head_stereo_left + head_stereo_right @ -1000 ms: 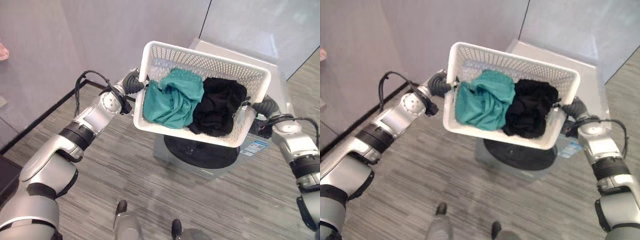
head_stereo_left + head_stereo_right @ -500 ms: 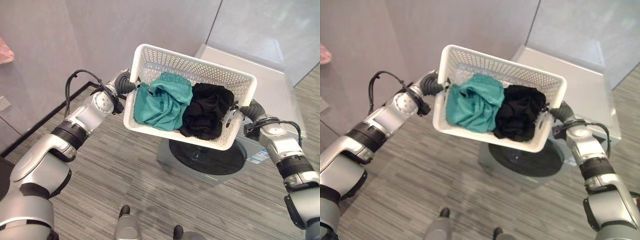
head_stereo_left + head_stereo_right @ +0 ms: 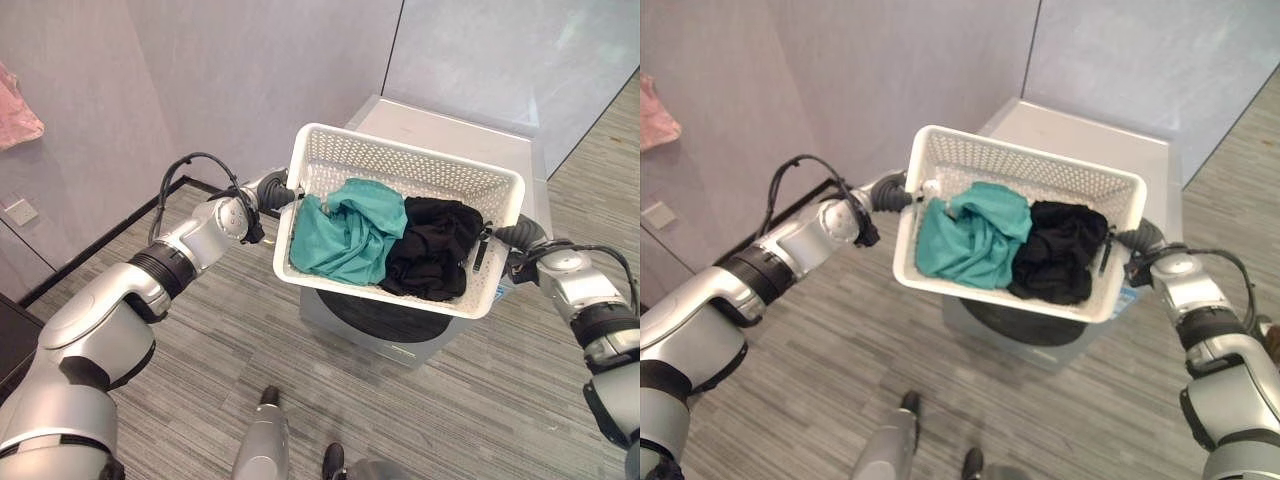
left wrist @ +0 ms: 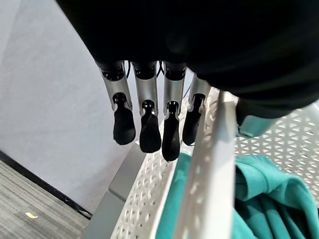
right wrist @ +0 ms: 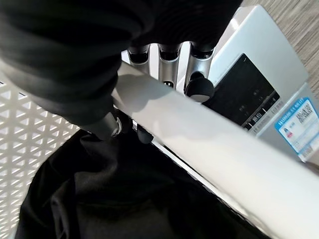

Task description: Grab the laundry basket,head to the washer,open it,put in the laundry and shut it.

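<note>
White perforated laundry basket (image 3: 330,165) held above the grey washer (image 3: 440,125). Contents: 1 teal garment (image 3: 345,230), 1 black garment (image 3: 435,245). Left hand (image 4: 149,124) fingers straight beside the rim; right hand (image 5: 164,64) curled over the rim.

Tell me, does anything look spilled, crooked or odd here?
Nothing stands out. The white laundry basket is held over the washer between the left hand and right hand, with the teal garment and black garment inside.
</note>
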